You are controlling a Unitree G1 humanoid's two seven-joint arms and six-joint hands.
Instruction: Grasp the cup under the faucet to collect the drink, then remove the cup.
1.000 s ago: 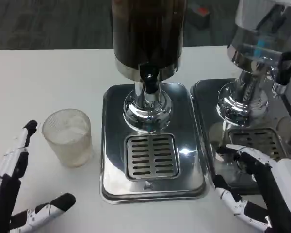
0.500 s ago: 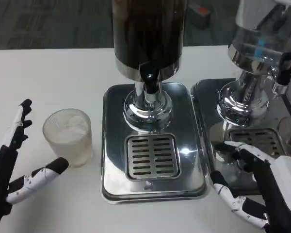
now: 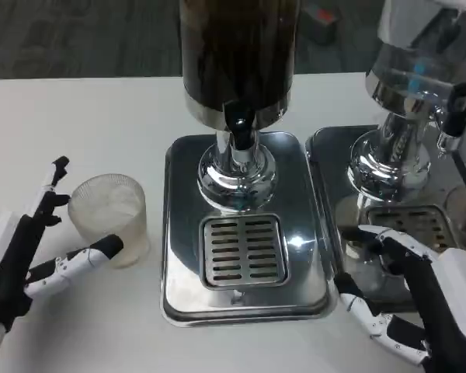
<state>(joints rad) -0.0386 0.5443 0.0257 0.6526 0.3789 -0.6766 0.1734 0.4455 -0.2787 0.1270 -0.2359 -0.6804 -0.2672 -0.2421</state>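
Left robot hand (image 3: 31, 260) spread wide at the near left of the white surface (image 3: 101, 116), holding nothing. Fingers (image 3: 50, 198) stretched up along the far-left side of the cup (image 3: 109, 217); thumb (image 3: 85, 260) reaching under the cup's near side, tip at or just against its wall. Cannot tell whether anything truly touches.

Cup upright between those fingers and thumb, frosted and translucent, standing on the surface just left of the drip tray (image 3: 245, 225), not under the faucet (image 3: 239, 128). Faucet well to the right of the left robot hand and farther back, black-tipped, hanging from the dark drink dispenser (image 3: 237, 54) above the slotted grate (image 3: 242, 250).

Right robot hand (image 3: 419, 299) at the near right, fingers apart and lightly curved, gripping nothing, hovering over the front edge of a second tray (image 3: 326, 167). Second dispenser (image 3: 419, 85), shiny and chrome-based, straight beyond this hand, with its own grate (image 3: 419, 221) just past the fingertips.
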